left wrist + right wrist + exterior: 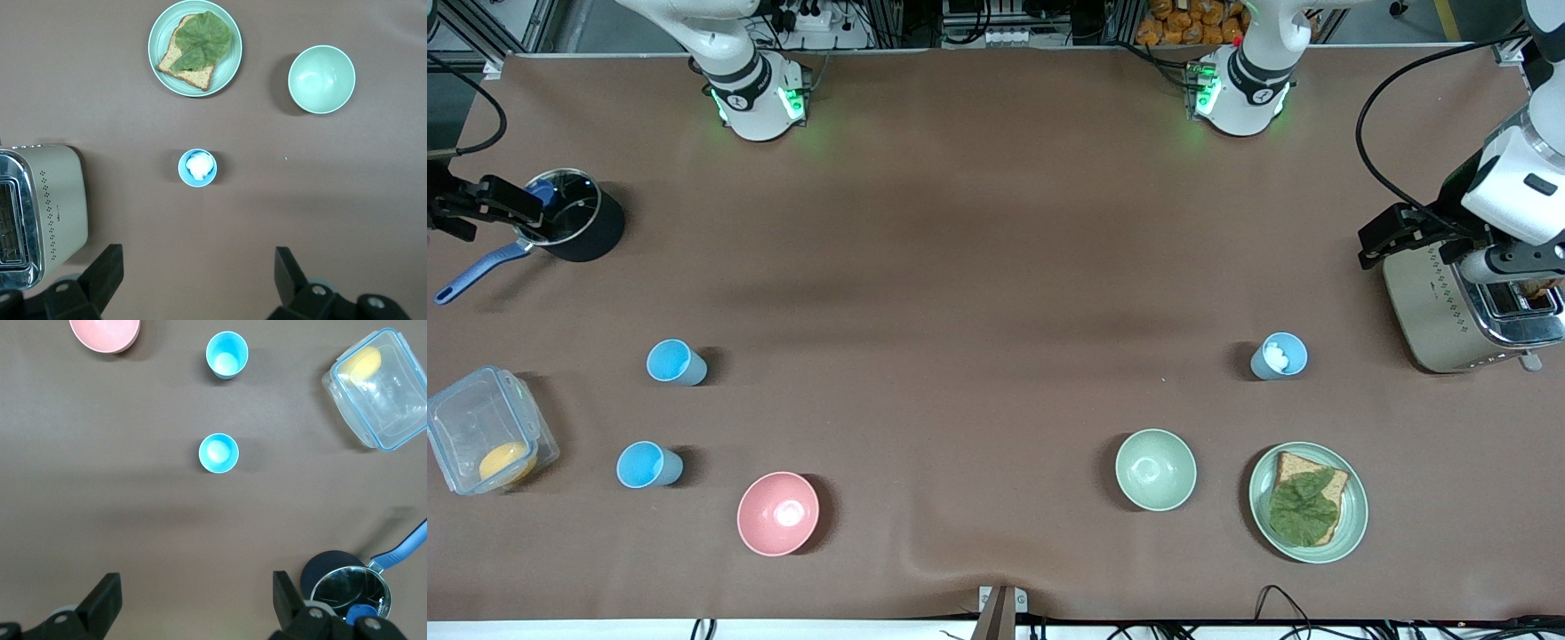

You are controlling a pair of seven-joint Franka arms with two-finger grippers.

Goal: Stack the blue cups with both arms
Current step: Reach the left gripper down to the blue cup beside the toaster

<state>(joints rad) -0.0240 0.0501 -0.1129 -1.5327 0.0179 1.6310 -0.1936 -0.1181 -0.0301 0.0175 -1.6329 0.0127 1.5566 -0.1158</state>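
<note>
Fingers spread on both grippers (raised), left gripper (193, 280), right gripper (193, 603), three blue cups (676, 362) apart

left hand (193, 280): raised, fingers spread wide, empty | right hand (193, 600): raised, fingers spread wide, empty

You have three light-blue cups, all upright, mouths up, none stacked.
- Two empty cups toward the right arm's end of the worktop: farther cup (675, 362), nearer cup (647, 465), standing near one another but apart.
- Third cup (1280, 356) toward the left arm's end, well apart from them, holding something white.
</note>
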